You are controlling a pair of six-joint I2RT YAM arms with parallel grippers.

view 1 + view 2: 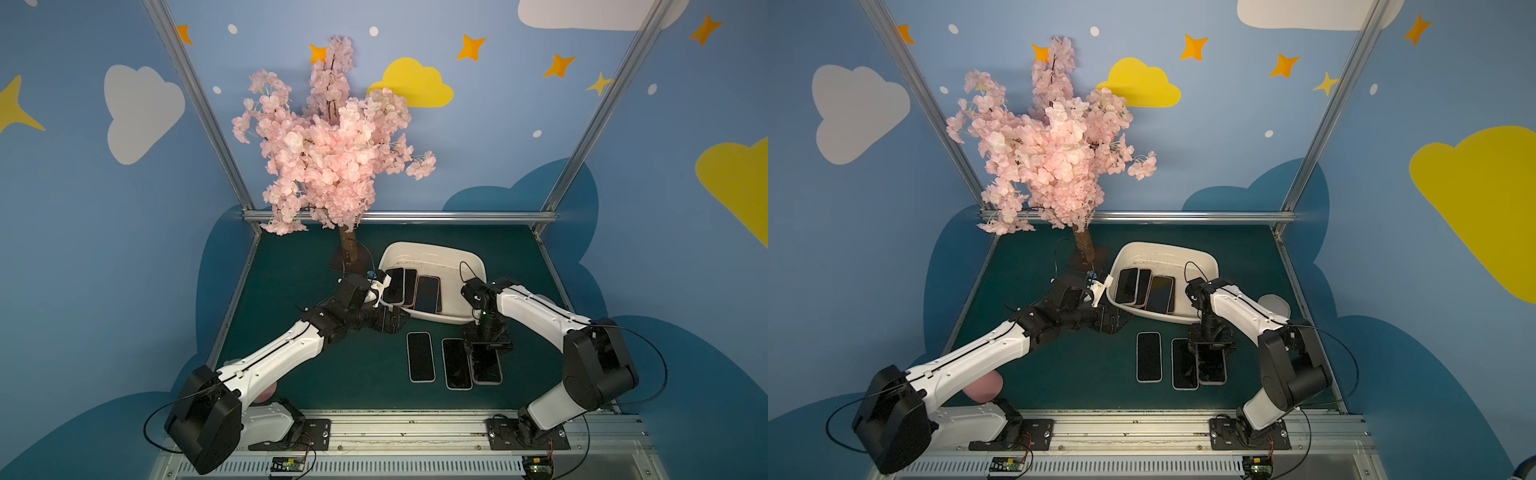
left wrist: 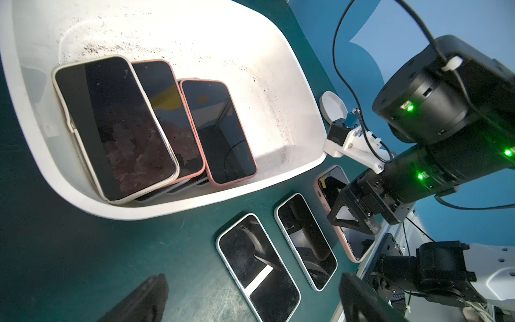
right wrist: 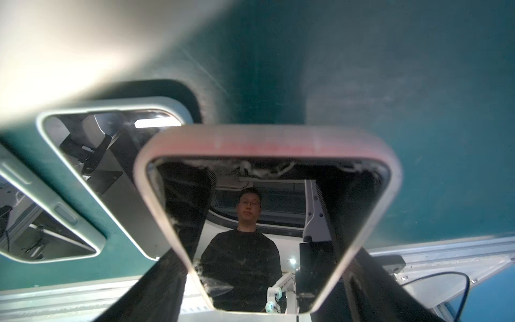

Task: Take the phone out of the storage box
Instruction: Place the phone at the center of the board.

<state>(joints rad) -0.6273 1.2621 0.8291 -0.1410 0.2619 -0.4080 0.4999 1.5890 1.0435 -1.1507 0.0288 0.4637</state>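
Observation:
The cream storage box sits at the back of the green mat with several phones leaning in it. Foremost is a cream-cased phone, with a pink-cased one beside it. My left gripper hovers open and empty at the box's near left corner. My right gripper is low over the mat in front of the box. It is shut across the width of another pink-cased phone.
Two white-cased phones lie side by side on the mat, left of the held one. A pink blossom tree stands beside the box's left end. Aluminium rails edge the mat in front.

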